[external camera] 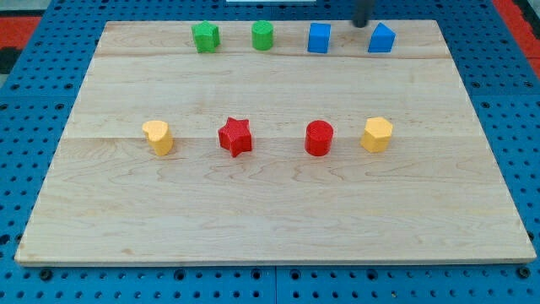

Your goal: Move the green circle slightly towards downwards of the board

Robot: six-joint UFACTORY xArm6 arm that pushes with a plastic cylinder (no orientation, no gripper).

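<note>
- Far row, from the left: a green star-like block (205,37), then the green circle (262,35) just to its right; both sit near the far edge of the wooden board (270,211).
- The green circle is a short upright cylinder. Being round, it points no particular way, and its axis stands vertical.
- Further right in the far row: a blue cube (318,38) and a blue block with a sloped top (381,39).
- My tip (361,24) shows as a dark blurred rod at the far edge, between the two blue blocks and slightly beyond them. It is well to the right of the green circle and touching nothing. There are no fingers to open or close, only the bare rod end.
- Nearer row, left to right: yellow heart-like block (158,137), red star (235,136), red circle (319,138), yellow hexagon (377,134).
- Step in hand, as I judge it: the approach, with no push yet begun.
- The next move calls for bringing my tip left along the far edge, past the blue cube without nudging it, to the far side of the green circle, then a short push towards the near edge.
</note>
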